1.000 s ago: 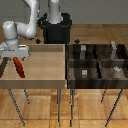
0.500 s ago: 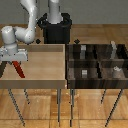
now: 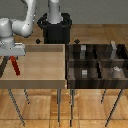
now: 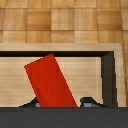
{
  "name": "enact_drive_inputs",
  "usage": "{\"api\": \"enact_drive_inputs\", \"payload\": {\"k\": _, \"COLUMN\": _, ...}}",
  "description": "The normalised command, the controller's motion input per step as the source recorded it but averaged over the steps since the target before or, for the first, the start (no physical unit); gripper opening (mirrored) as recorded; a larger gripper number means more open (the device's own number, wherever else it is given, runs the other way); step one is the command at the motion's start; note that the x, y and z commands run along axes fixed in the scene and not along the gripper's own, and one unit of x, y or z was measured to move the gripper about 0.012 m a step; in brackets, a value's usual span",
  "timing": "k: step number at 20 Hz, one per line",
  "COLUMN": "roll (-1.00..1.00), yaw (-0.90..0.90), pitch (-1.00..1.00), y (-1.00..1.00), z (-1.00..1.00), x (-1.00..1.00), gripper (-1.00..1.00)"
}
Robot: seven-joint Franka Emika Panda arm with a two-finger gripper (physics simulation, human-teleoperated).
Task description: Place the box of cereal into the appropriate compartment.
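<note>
— Status of the grey two-fingered gripper (image 3: 12,56)?
— Clamped on the slim red cereal box (image 3: 15,66), hanging tilted over the pale wooden tray (image 3: 40,70).
— Risk?
— Box may swing loose; dark divided compartment tray (image 3: 97,65) lies well apart.
— Views?
— Wrist view alone shows the box's broad face (image 4: 50,82).

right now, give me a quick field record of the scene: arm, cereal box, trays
gripper: over the exterior view's left end of the light tray, shut on the box of cereal
box of cereal: red, slim, tilted, hanging from the gripper above the tray floor
light tray: wooden, on the exterior view's left
dark tray: compartmented, on the exterior view's right, small grey blocks inside
task state: box not yet in a compartment
</note>
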Motion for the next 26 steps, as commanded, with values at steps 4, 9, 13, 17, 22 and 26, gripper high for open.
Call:
{"api": "enact_drive_inputs", "payload": {"k": 4, "roll": 0.00, "yaw": 0.00, "pitch": 0.00, "y": 0.00, "z": 1.00, "x": 0.00, "gripper": -1.00}}
{"api": "enact_drive_inputs", "payload": {"k": 9, "roll": 0.00, "yaw": 0.00, "pitch": 0.00, "y": 0.00, "z": 1.00, "x": -0.20, "gripper": -1.00}}
{"api": "enact_drive_inputs", "payload": {"k": 13, "roll": 0.00, "yaw": 0.00, "pitch": 0.00, "y": 0.00, "z": 0.00, "x": -0.75, "gripper": -1.00}}
{"api": "enact_drive_inputs", "payload": {"k": 17, "roll": 0.00, "yaw": 0.00, "pitch": 0.00, "y": 0.00, "z": 0.00, "x": -1.00, "gripper": -1.00}}
{"api": "enact_drive_inputs", "payload": {"k": 22, "roll": 0.00, "yaw": 0.00, "pitch": 0.00, "y": 0.00, "z": 0.00, "x": -1.00, "gripper": -1.00}}
{"api": "enact_drive_inputs", "payload": {"k": 26, "roll": 0.00, "yaw": 0.00, "pitch": 0.00, "y": 0.06, "z": 0.00, "x": -0.75, "gripper": -1.00}}
